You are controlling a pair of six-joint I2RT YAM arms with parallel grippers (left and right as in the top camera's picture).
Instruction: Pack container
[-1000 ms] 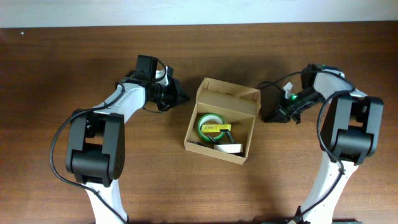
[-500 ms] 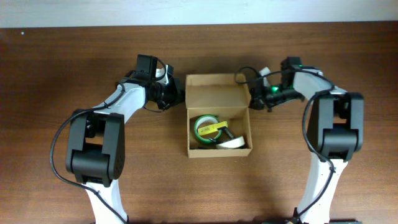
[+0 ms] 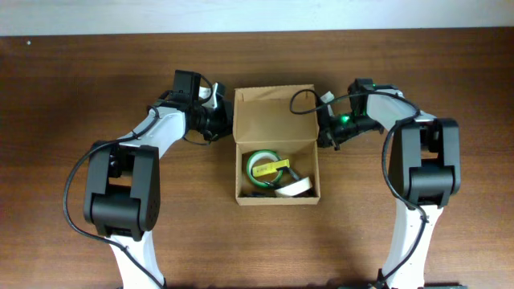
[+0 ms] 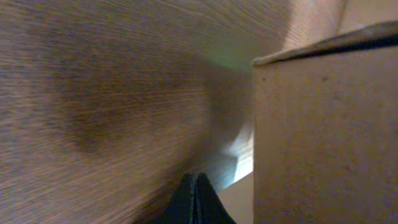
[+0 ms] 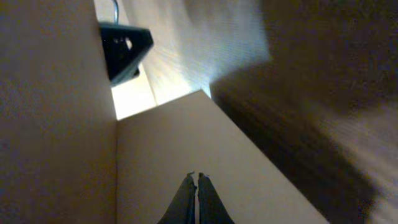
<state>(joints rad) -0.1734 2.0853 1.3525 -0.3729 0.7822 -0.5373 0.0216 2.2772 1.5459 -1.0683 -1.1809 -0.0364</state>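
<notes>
The container [image 3: 273, 116], a tan cardboard box, sits mid-table with its flap lid open toward the back. Inside lie a green tape roll [image 3: 259, 163], a yellow piece [image 3: 273, 168] and a white tape roll [image 3: 295, 189]. My left gripper [image 3: 227, 124] is shut and empty, its tips at the box's left wall. In the left wrist view the fingertips [image 4: 196, 186] sit beside the wall [image 4: 323, 137]. My right gripper [image 3: 322, 133] is shut and empty, pressed against the box's right side. The right wrist view shows its tips [image 5: 198, 185] against cardboard [image 5: 186, 143].
The brown wooden table [image 3: 80, 201] runs to a pale wall edge at the back. A black cable [image 3: 301, 98] from the right arm loops over the box's back right corner. A dark object [image 5: 124, 46] shows beyond the box in the right wrist view.
The right gripper moved left against the box. The box slid left and turned square to the table, meeting the left gripper, which stayed put.
</notes>
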